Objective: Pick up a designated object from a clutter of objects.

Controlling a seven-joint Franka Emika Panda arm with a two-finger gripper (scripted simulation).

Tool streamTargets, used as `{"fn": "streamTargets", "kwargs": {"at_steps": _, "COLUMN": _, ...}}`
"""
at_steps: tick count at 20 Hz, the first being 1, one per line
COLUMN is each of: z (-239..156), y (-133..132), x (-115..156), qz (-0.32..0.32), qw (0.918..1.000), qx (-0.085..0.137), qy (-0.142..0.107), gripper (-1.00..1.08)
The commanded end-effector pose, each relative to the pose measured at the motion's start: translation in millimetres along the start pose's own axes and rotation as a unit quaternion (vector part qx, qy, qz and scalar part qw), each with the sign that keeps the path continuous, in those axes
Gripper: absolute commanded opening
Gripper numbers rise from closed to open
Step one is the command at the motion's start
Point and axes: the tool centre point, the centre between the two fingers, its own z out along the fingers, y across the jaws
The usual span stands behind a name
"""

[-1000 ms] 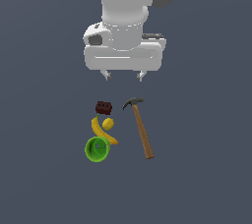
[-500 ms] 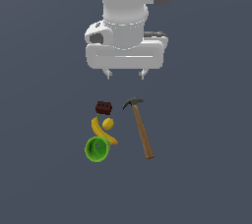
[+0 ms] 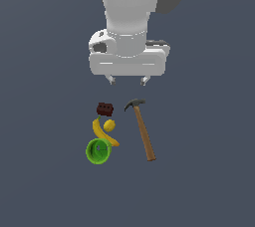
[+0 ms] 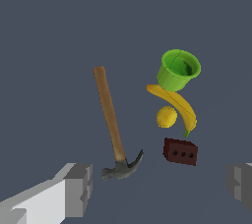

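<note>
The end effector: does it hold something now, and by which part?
Nothing is held. The end effector is open above the objects, and the hammer lies apart from it, untouched.

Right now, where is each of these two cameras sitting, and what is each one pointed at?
Exterior view: sits off the arm, facing the claw hanging above the hammer, banana, lemon, green bowl and brown block; the arm's white body shows.
Wrist view: rides on the wrist, looking down past the claw at the objects; only the two spread fingertips show.
Shared: both see all five objects, with the hammer apart from the other four.
</note>
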Motion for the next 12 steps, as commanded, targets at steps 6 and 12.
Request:
{"fn": "streamTargets", "kwargs": {"at_steps": 6, "z": 51, "y": -8, "x": 7, "qz": -0.008, "qw": 1.0000, "qx": -0.003, "qy": -0.004, "gripper": 1.00}}
{"fn": "streamTargets", "kwargs": {"at_steps": 12, "z": 116, "y": -19, "x": 9, "qz": -0.020, "qw": 0.9997, "qx": -0.007, "qy": -0.008, "gripper": 1.00}}
